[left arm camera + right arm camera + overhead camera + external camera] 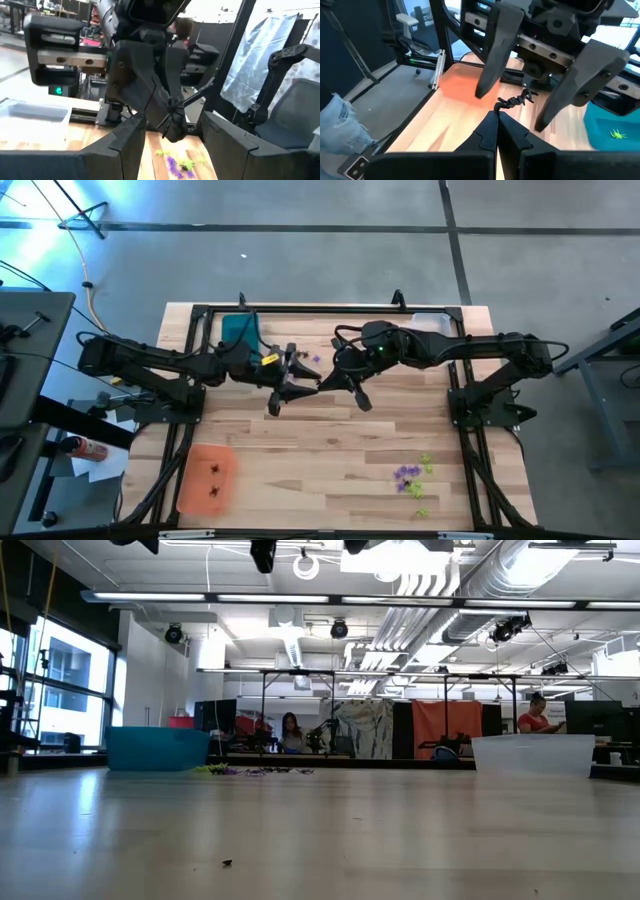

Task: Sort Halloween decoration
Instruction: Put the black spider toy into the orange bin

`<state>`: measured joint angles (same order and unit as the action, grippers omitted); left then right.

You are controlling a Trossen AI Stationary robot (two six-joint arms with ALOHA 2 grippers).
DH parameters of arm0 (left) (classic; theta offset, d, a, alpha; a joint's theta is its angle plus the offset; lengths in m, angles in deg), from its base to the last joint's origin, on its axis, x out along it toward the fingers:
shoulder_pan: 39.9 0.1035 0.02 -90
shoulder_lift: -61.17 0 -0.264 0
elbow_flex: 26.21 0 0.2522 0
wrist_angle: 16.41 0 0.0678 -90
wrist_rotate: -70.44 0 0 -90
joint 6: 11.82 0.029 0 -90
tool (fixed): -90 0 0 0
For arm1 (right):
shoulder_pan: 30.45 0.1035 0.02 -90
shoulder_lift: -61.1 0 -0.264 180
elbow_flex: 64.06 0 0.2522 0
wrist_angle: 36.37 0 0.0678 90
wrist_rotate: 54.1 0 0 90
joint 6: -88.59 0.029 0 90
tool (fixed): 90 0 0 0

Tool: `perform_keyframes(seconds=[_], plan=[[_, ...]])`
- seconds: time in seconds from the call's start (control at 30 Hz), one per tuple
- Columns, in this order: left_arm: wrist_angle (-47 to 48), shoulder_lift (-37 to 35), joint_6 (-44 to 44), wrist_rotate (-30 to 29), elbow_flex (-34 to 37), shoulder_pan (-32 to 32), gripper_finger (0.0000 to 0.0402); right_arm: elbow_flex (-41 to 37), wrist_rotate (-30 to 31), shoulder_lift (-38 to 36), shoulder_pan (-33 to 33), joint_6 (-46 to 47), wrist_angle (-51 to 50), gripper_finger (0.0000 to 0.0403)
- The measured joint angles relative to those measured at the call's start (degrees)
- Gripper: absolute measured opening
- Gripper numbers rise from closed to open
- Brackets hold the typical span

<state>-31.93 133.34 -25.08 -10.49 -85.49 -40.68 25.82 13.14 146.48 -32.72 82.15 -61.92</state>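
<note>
My right gripper (497,114) is shut on a small dark spiky Halloween decoration (514,100), high above the middle of the table (322,383). My left gripper (173,131) stands open facing it from the left (296,383), one finger on either side of the right fingertips and the trinket (172,107), touching neither. A heap of purple and lime green decorations (412,475) lies on the table near the front right. Two dark ones lie in the orange tray (207,478), and a green one (618,133) in the teal tray (240,330). My right gripper pinches one end of the dark trinket (501,105) between its two fingertips. The fingers come from the table's right, slanting slightly down. The rest of the trinket sticks out past the tips toward the left gripper, lifted clear of the table.
A clear tray (430,323) stands at the back right, the teal tray at the back left, the orange tray at the front left. A purple trinket (315,359) lies under the arms. A black frame (330,308) runs along the table's edges. People sit beyond the table.
</note>
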Motion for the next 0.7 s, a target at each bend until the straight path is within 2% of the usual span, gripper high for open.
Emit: perform_keyframes(seconds=[0.2, 0.37, 0.7], plan=[[-1.3, 0.0, 2.0, 0.0, 0.0, 0.0, 0.0176, 0.0, 0.3, 0.0, 0.0, 0.0, -1.2, 0.0], [-1.5, 0.0, 2.9, 0.0, 0.0, 0.0, 0.0147, 0.0, 2.7, 0.0, 0.0, 0.1, -1.3, 0.0], [-1.5, 0.4, 3.9, -0.7, 0.0, 0.0, 0.0103, 0.0, 3.0, 0.1, 0.0, 0.0, -1.3, 0.0]])
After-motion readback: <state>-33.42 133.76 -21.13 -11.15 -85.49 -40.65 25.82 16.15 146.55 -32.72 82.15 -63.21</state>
